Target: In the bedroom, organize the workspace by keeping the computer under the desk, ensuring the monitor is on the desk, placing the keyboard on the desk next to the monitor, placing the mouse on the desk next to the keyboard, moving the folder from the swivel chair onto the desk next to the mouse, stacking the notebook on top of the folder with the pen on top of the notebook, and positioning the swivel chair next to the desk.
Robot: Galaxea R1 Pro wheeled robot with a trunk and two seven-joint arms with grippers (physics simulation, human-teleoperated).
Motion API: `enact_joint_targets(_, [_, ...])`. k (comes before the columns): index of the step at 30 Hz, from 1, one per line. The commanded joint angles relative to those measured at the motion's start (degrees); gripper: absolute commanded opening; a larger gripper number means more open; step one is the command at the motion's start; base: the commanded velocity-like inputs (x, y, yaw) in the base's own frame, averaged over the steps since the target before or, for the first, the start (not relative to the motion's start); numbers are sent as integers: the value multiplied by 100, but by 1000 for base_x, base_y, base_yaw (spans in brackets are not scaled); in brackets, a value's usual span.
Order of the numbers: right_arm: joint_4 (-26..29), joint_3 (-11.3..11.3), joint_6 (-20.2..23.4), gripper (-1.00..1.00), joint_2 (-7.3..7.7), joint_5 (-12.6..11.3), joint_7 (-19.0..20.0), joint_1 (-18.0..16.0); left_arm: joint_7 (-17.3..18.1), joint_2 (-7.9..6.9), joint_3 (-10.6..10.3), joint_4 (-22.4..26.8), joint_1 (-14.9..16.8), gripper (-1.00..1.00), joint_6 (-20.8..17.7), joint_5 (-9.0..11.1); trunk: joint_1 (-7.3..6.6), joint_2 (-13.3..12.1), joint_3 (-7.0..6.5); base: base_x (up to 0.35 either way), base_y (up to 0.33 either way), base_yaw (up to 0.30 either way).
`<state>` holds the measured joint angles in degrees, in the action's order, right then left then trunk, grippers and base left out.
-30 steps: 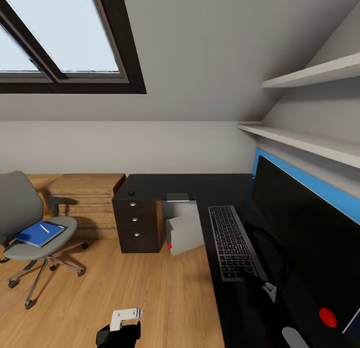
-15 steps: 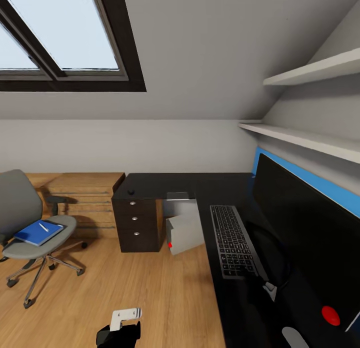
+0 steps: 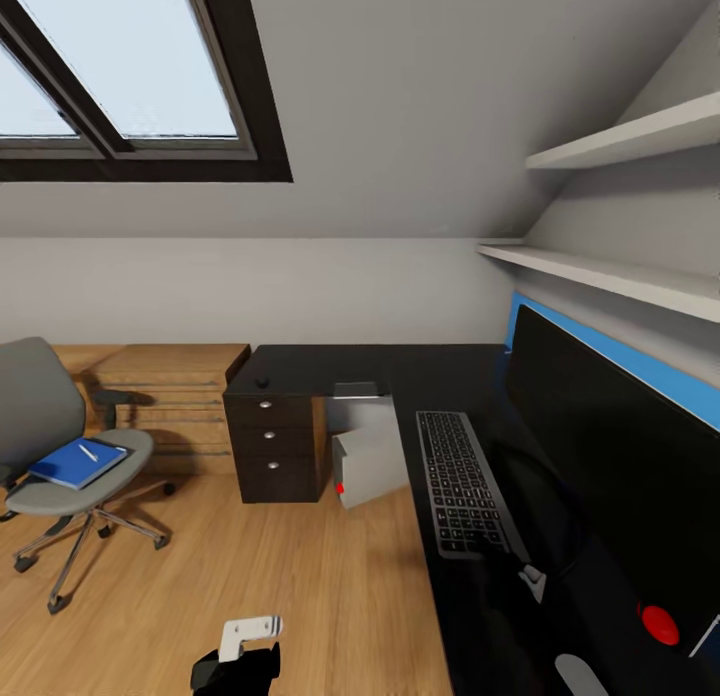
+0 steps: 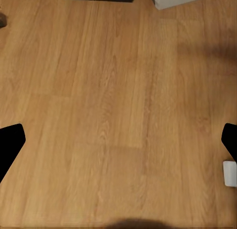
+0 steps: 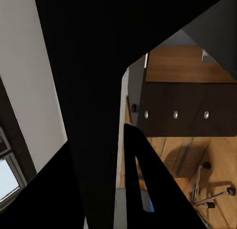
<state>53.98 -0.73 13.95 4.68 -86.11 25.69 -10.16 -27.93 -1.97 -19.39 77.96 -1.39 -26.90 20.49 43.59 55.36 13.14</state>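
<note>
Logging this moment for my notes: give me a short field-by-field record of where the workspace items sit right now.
keyboard: on the black desk, beside the monitor
mouse: on the desk's near part, in front of the monitor
computer: on the floor under the desk
swivel chair: away from the desk
folder: blue, on the chair seat
pen: on top of it
left pincer: open above bare floor
</note>
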Motion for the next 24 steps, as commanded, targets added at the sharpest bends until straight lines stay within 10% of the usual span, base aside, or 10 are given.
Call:
enact_joint_targets(1, [-1, -6, 31, -100, 2, -71, 13, -3, -55, -5, -14, 13, 3, 100, -8, 60, -1, 5, 6, -243, 0, 0])
enact_joint_targets(24, [-363, -7, 17, -100, 23, -13, -20, -3, -47, -11, -20, 12, 0, 100, -8, 55, -1, 5, 6, -84, -46, 0])
